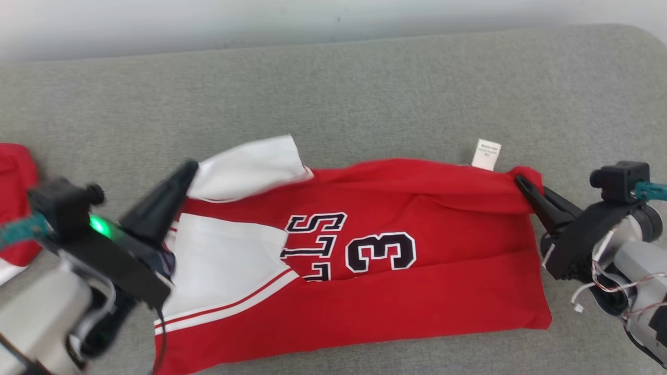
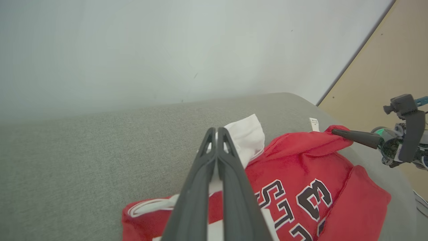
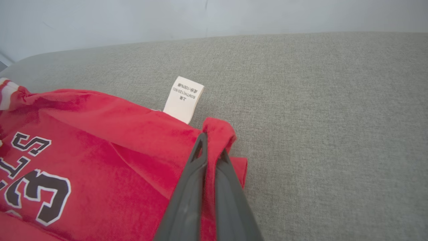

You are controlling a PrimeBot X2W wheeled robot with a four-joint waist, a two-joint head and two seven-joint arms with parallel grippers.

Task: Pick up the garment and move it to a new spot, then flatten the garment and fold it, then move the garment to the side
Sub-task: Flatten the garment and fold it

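The garment [image 1: 417, 291] is a red jersey with white panels and black-and-white lettering, spread across a grey cushioned surface [image 1: 333, 94]. My left gripper [image 1: 190, 167] is shut on its white far-left corner [image 2: 245, 135], pinching cloth between the fingers [image 2: 230, 174]. My right gripper [image 1: 521, 182] is shut on the red far-right corner [image 3: 219, 132], next to the white care tag [image 3: 185, 98]. The far edge of the garment [image 2: 301, 157] lies folded over toward me between the two grippers. The right gripper [image 2: 336, 132] also appears at the right of the left wrist view.
Another piece of red cloth [image 1: 15, 198] lies at the left edge. A pale wall [image 2: 167, 50] rises behind the cushion, and a tan panel stands beyond its right end. Bare grey cushion [image 3: 334, 134] extends beyond and beside the garment.
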